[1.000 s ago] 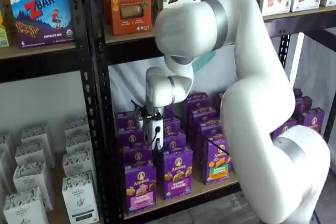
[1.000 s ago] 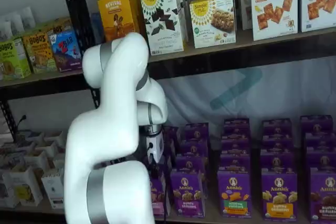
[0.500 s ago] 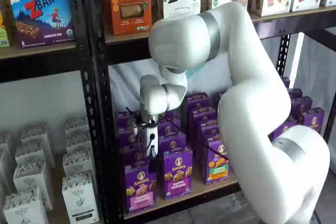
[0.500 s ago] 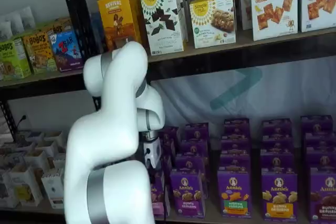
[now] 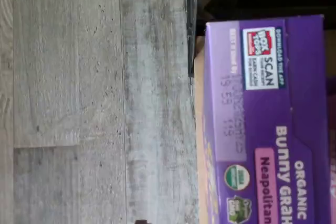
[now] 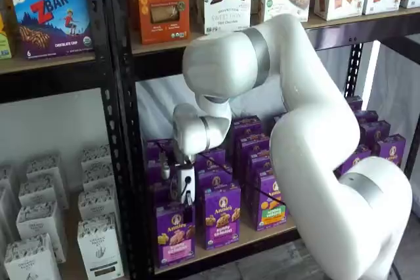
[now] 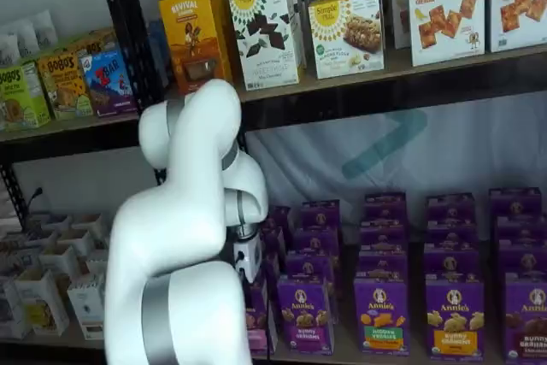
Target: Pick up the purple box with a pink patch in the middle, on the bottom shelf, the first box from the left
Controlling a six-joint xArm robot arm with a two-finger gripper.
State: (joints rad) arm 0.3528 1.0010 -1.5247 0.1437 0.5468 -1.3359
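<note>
Hovering: white gripper with black fingers (image 6: pixel 186 206) over small upright purple carton with pink band (image 6: pixel 174 235) — aligned for top grasp
Fingers: spread wide, empty
Carton: front-left on light wooden bottom shelf (image 6: pixel 262 233) — reachable

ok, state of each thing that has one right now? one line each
purple box: upright at the shelf's front edge, not gripped.
tool: just above the purple box; fingers not clear enough to read a gap.
bottom shelf: stocked with rows of purple cartons.
yellow-band carton: upright beside the green-band carton.
green-band carton: upright.
</note>
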